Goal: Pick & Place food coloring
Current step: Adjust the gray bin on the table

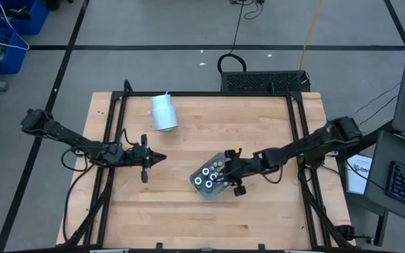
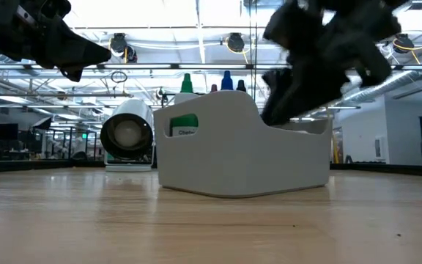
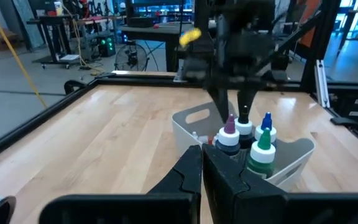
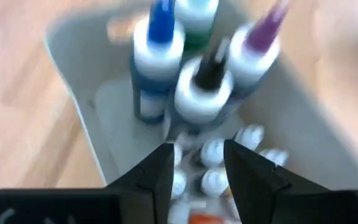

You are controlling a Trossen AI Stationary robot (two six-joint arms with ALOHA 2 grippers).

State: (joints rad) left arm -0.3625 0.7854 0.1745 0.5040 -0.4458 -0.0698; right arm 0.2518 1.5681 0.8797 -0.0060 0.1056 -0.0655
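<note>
My right jaws hang over the grey tray, which sits toward the middle of the wooden surface, a little to my right of centre. They stand apart, with a clear gap between the two dark fingers, and they hold nothing. Straight ahead of them, inside the tray, stand four larger food coloring bottles: one with a blue tip, one green, one purple, one black, packed together and touching one another. Nearer my fingers, on the tray floor, lie the small white-capped bottles, bunched in a loose cluster; I cannot count them. From table height only the coloured tips of the big bottles rise above the tray's front wall, and my right arm looms just above the tray's far corner.

My left jaws wait above bare wood, well apart from the tray, and point toward it. They are closed, the two fingers pressed together with nothing between them.

A white cylinder lies on its side near the back edge, to my left of centre and well clear of both arms. Between it and the tray the wood is open. The tray sits well in from every edge, with open wood in front of it.
</note>
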